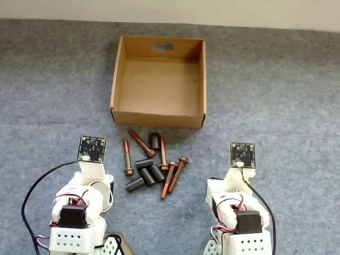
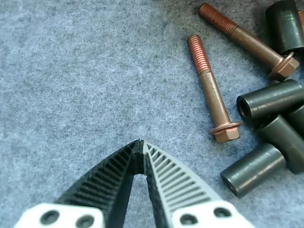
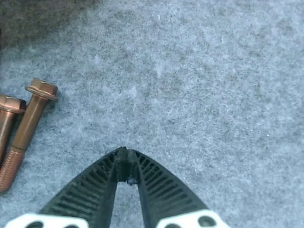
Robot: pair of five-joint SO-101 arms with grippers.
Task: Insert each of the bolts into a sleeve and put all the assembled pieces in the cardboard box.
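Left gripper (image 2: 140,142) and right gripper (image 3: 124,152) sit closed, empty. Grasp the nearest copper bolt (image 2: 212,92) mid-shank, clear of sleeves (image 2: 270,99).

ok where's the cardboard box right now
In the high view the cardboard box sits at the far middle of the table, open and empty, just beyond the loose bolts and sleeves.

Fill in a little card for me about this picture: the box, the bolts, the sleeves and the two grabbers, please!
Cardboard box: open, nothing inside
Bolts: five, loose on the grey carpet, between the box and the arms
Sleeves: dark, lying among the bolts, none with a bolt in it
Left gripper: shut, holding nothing, near the pile
Right gripper: shut, holding nothing
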